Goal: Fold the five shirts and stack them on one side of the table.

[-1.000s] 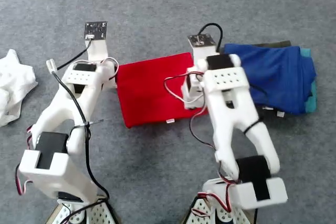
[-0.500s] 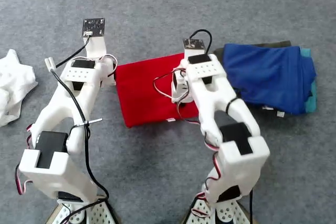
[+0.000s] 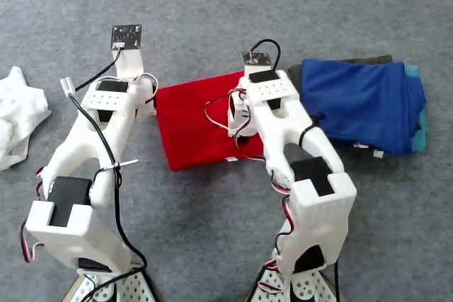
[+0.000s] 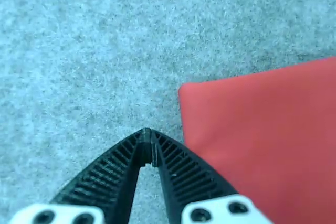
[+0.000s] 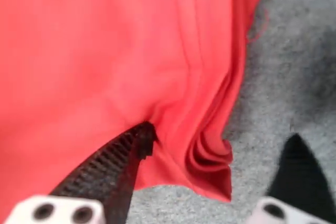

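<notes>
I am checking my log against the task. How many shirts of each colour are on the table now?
white shirt, crumpled: 1
red shirt, folded: 1
blue shirt, top of the pile: 1
teal shirt, edge showing under the blue one: 1
dark shirt, edge showing at the back of the pile: 1
Total: 5

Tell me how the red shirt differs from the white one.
The red shirt is folded into a flat rectangle; the white shirt is a crumpled heap. The red shirt lies mid-table, the white shirt far to the left. Both rest on the grey table.
</notes>
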You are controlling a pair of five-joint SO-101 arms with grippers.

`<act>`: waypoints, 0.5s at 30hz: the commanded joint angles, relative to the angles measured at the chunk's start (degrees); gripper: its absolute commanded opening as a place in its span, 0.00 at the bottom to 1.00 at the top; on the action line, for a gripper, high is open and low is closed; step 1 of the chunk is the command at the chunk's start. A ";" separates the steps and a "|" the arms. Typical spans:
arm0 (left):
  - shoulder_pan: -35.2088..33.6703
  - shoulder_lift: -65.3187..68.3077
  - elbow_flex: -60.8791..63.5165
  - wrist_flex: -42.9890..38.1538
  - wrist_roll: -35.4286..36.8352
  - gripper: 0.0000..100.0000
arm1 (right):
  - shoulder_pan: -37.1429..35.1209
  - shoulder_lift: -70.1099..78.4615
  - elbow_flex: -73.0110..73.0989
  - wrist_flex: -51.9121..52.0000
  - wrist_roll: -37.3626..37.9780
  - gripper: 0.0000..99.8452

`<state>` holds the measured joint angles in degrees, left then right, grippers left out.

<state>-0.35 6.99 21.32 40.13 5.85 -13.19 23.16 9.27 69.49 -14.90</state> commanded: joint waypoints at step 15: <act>-2.68 -0.79 -3.47 0.35 0.62 0.03 | -0.09 1.01 -0.04 1.67 7.47 0.02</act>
<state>-2.81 6.99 21.32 40.13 6.02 -12.66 23.25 8.57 70.64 -7.78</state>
